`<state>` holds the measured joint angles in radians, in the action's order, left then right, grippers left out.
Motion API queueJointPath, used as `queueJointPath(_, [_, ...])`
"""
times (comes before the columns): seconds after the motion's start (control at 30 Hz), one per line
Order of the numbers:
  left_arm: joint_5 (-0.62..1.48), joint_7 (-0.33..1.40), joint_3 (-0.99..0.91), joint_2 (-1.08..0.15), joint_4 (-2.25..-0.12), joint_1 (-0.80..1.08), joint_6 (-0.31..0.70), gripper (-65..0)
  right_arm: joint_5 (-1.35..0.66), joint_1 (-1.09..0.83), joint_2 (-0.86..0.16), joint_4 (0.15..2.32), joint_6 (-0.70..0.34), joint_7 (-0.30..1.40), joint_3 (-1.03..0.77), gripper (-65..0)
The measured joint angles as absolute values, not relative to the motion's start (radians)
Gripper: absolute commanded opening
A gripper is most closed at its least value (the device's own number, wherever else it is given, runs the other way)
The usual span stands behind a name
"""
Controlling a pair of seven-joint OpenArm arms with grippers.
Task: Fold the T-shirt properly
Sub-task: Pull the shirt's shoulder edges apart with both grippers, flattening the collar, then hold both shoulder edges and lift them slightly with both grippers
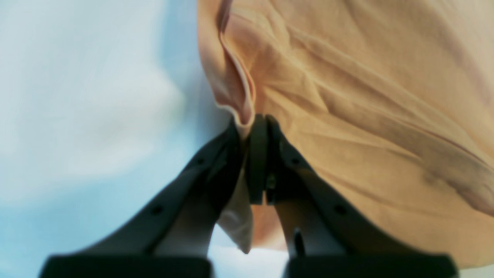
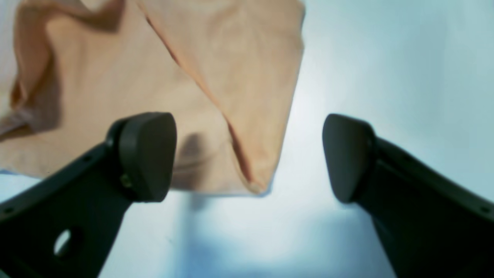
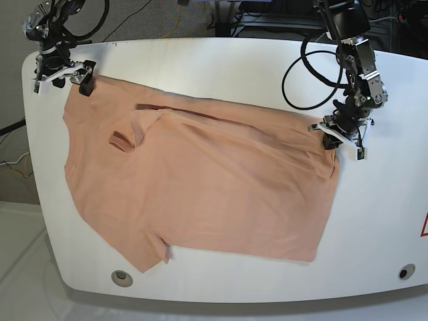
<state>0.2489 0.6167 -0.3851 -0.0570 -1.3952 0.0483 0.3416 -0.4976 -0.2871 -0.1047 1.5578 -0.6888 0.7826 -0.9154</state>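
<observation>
The peach T-shirt lies spread on the white table, with part of its upper edge folded over. My left gripper is at the shirt's right edge, shut on a pinch of fabric. In the left wrist view its fingers meet on a hemmed fold of the T-shirt. My right gripper stands open at the shirt's far-left corner. In the right wrist view, the right gripper has a wide gap and holds nothing, and a corner of the T-shirt lies below it.
Two round holes sit near the table's front edge. Black cables loop from the left arm over the table's back right. A red mark shows at the right edge. Floor and wires lie beyond the table's back.
</observation>
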Motion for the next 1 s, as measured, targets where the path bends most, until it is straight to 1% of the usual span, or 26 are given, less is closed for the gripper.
queueJointPath(0.47, [0.253,0.632,-0.385,-0.058,-1.397,0.047,0.342,-64.5,-0.503,-0.270,-0.111,1.521,-0.688,0.760,-0.915,-10.0])
queueJointPath(0.57, [0.253,0.632,-0.385,-0.058,-1.397,0.047,0.342,-64.5,-0.503,-0.270,-0.111,1.522,-0.688,0.762,-0.915,-13.4])
queueJointPath(0.7, [0.253,0.632,-0.385,-0.058,-1.397,0.047,0.342,-64.5,-0.502,-0.270,-0.110,1.522,-0.688,0.763,-0.915,-21.5])
queueJointPath(0.8, [0.257,0.630,-0.386,-0.059,-1.399,0.055,0.342,-64.5,-0.502,-0.270,-0.108,1.522,-0.688,0.766,-0.915,-25.2])
queueJointPath(1.0, [0.257,0.650,-0.386,-0.056,-1.447,0.083,0.345,-64.5,-0.503,-0.276,-0.115,1.522,-0.684,0.754,-0.850,-25.8])
